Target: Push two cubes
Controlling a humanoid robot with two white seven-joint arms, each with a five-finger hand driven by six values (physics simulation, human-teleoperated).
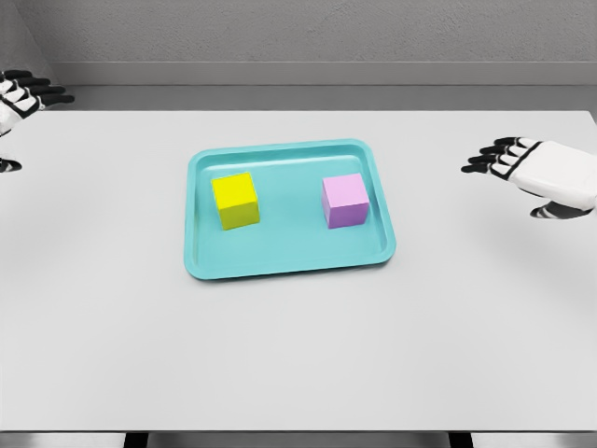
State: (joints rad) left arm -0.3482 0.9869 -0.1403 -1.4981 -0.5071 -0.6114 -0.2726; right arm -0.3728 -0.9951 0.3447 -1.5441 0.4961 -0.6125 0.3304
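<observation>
A yellow cube sits in the left half of a teal tray at the middle of the table. A pink cube sits in the tray's right half, a short gap away from the yellow one. My right hand hovers to the right of the tray, well apart from it, fingers stretched out toward the left and holding nothing. At the far left edge of the view my left hand shows only in part, its fingers extended and holding nothing, far from the tray.
The tray lies on a white table with broad bare surface on all sides. A grey wall runs behind the table's far edge.
</observation>
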